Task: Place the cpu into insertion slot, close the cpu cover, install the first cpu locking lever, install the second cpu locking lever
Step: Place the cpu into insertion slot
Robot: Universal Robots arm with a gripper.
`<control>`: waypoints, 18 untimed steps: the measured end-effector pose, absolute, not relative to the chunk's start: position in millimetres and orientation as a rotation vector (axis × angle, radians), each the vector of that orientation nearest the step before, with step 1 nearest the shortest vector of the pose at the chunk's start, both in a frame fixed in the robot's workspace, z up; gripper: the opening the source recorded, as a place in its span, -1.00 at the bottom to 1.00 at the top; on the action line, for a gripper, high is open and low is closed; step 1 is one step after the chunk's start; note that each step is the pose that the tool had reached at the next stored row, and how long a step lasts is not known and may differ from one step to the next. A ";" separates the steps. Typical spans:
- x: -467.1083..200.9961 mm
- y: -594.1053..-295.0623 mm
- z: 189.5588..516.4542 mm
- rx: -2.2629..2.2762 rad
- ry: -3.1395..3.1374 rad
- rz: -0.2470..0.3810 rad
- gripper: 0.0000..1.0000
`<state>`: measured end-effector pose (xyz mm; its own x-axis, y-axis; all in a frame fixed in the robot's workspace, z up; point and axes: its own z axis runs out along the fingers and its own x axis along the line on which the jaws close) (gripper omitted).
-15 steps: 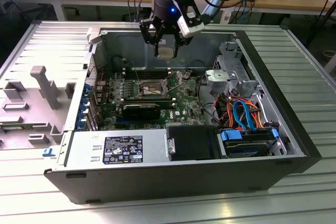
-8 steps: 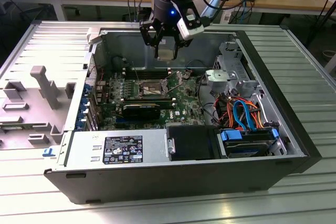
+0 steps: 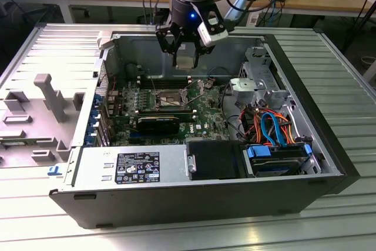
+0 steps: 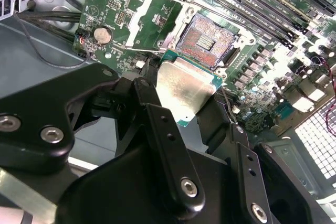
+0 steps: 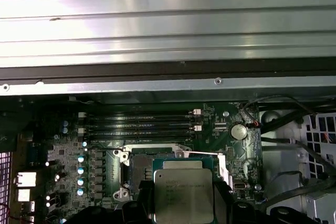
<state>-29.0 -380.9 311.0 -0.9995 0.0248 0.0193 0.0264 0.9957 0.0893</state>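
In the exterior view my claw (image 3: 185,56) hangs inside the open computer case (image 3: 329,145), clamped on the cpu (image 3: 185,61), above the insertion slot (image 3: 167,97). In the second wrist view my fingers (image 4: 157,114) pinch the cpu (image 4: 184,87) near the bare insertion slot (image 4: 210,40), with the cpu cover (image 4: 137,18) open. In the first wrist view the cpu (image 5: 184,195) overlaps the insertion slot (image 5: 137,166).

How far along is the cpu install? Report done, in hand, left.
Done: nothing is seated; the slot lies bare, its dark centre exposed. In hand: the hand grips the cpu above the board, near the slot. Left: seating the cpu, closing the cover, which lies swung open beside the slot, and both levers.
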 end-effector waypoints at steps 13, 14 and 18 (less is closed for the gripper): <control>-31.4 -385.8 307.9 -0.040 -3.120 -0.140 0.08; -31.5 -385.9 307.8 -0.040 -3.120 -0.140 0.08; -31.8 -386.4 307.1 -0.040 -3.120 -0.140 0.08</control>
